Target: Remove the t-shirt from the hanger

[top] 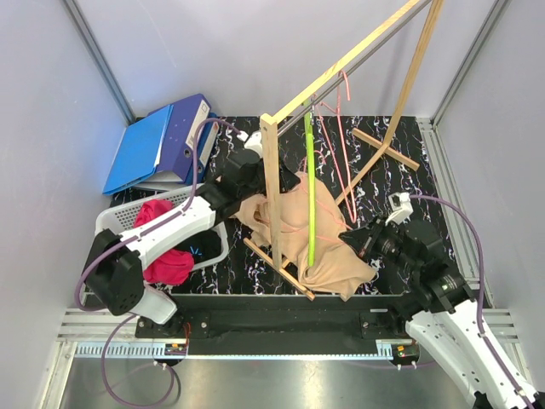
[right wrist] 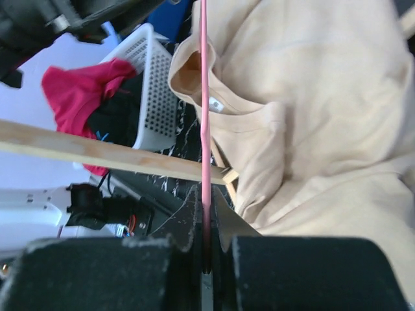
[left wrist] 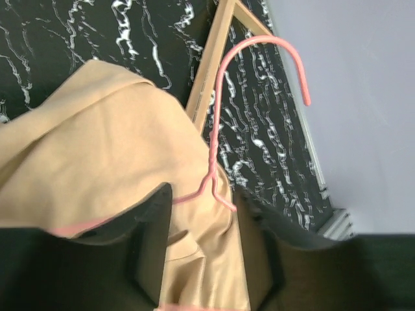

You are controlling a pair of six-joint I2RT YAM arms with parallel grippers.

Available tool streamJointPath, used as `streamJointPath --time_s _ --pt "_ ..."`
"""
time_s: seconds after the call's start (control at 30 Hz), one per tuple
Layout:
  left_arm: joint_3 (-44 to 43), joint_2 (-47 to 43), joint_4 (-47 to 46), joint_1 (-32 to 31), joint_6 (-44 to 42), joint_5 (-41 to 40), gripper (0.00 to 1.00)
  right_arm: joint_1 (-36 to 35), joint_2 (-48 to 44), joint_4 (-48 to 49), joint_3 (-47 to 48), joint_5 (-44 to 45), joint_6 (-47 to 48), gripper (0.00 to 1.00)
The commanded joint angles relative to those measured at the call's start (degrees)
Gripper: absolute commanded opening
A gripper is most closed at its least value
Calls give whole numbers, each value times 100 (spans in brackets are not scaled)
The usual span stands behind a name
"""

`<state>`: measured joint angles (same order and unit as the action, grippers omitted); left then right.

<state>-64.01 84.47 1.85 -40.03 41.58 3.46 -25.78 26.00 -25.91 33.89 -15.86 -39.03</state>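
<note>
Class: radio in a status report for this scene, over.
Right gripper shut on hanger. Left gripper open over t-shirt. T-shirt off; wooden rack alongside.

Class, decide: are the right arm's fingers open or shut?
Shut: the right wrist view shows the right fingers pinching the pink hanger wire, no gap left.

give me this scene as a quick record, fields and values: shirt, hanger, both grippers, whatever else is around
t-shirt: beige, bunched low by the rack
hanger: pink wire, off the rail, held above the t-shirt
left gripper: open, jaws either side of the hanger neck
right gripper: shut on the hanger wire
rack: wooden, green hanger on its rail
basket: white, red clothes inside, left of the t-shirt
binders: blue, far left corner
</note>
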Motion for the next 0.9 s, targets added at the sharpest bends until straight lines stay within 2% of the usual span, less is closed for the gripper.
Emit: streamJointPath --time_s 0.0,0.27,0.57,0.73,0.87 --pt "-86 -421 -194 267 -10 260 59 3 -113 -405 451 1031 -167 0" --pt "766 -1748 210 944 -89 533 67 3 334 -1442 1672 2481 298 0" --pt "1198 -2417 527 997 -273 541 70 12 1450 -1610 2921 3422 975 0" --pt "1311 -2531 571 997 -300 585 71 423 2101 -1514 3817 3327 1528 0" --pt "1435 -2619 466 997 -265 725 71 1153 2830 -1355 4520 2554 1784 0"
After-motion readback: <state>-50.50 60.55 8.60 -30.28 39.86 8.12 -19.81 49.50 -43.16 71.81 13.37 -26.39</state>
